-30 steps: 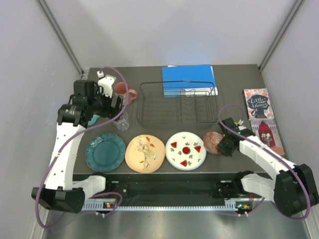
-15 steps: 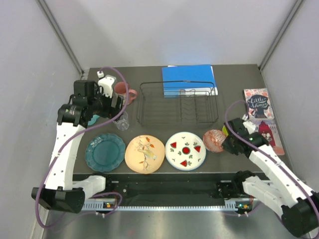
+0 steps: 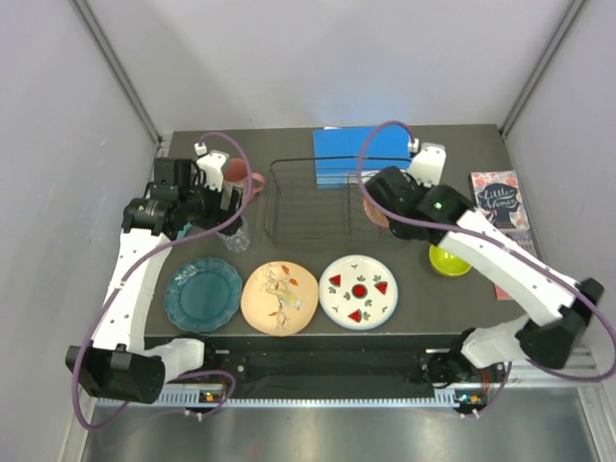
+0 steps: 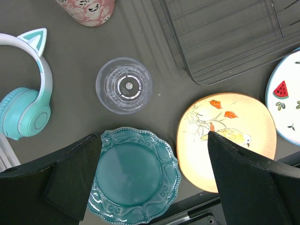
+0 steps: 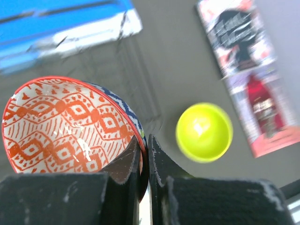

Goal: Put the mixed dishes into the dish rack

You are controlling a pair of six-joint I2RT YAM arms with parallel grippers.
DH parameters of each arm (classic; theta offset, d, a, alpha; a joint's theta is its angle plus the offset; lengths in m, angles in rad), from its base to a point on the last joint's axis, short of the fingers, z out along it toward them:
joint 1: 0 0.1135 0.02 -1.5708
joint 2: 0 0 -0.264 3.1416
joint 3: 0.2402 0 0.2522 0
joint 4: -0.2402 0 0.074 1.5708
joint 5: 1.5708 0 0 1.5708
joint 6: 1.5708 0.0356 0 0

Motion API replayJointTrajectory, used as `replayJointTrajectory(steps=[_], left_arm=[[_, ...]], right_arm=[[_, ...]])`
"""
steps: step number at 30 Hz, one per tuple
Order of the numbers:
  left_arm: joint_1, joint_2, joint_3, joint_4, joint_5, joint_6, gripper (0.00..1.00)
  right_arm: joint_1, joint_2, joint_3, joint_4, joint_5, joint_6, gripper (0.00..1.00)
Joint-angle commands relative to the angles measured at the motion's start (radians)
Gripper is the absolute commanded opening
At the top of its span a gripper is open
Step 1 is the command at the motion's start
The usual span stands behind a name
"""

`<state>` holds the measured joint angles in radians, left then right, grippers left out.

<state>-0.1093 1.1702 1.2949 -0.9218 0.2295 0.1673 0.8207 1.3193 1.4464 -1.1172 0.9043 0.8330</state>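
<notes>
Right gripper (image 5: 145, 140) is over the right end of the rack (image 3: 342, 197), jaws narrow, pinching the rim of a red-patterned bowl (image 5: 70, 126). The rack sits at the back, mid-table, with the blue book (image 3: 364, 152) just behind it. No dish is seated in it that I can see.

Risks:
- The bowl is held at one rim point and hangs tilted. It could swing or slip and clip the tines going down.
- Teal plate (image 3: 203, 294), peach plate (image 3: 280, 296) and watermelon plate (image 3: 358, 290) lie flat in a row along the near edge, almost touching. There's little lip for a finger, and a shove could send one off the front.
- Left gripper (image 4: 153, 138) is wide, holds nothing, and hovers above the upright clear cup (image 4: 124, 86). The thin wall tips if one finger lands first.

Room:
- Yellow-green bowl (image 3: 449, 260), right of the rack, has space all round.
- The cup sits between mug (image 4: 86, 9) and teal plate, with headphones (image 4: 23, 108) near on one side.
- There's a free strip between rack and plates.
</notes>
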Motion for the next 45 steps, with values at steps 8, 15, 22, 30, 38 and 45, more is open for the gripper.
replayJointTrajectory(steps=[8,15,22,30,38,45], left_arm=[[0.005,-0.052,-0.080,0.118,0.050,-0.020,0.99],[0.005,-0.050,-0.092,0.127,0.044,-0.028,0.99],[0.011,-0.072,-0.097,0.133,0.036,-0.032,0.99],[0.029,-0.080,-0.095,0.139,0.033,-0.040,0.99],[0.046,-0.087,-0.069,0.135,0.045,-0.069,0.99],[0.059,-0.089,-0.046,0.115,0.047,-0.057,0.99]], right_arm=[[-0.169,0.256,0.069,0.330,0.546,-0.390,0.00],[-0.167,0.383,0.081,0.445,0.581,-0.483,0.00],[-0.164,0.553,0.135,0.514,0.587,-0.561,0.00],[-0.164,0.615,0.148,0.620,0.541,-0.644,0.00],[-0.169,0.692,0.127,0.792,0.519,-0.801,0.00],[-0.158,0.759,0.143,0.732,0.519,-0.759,0.00]])
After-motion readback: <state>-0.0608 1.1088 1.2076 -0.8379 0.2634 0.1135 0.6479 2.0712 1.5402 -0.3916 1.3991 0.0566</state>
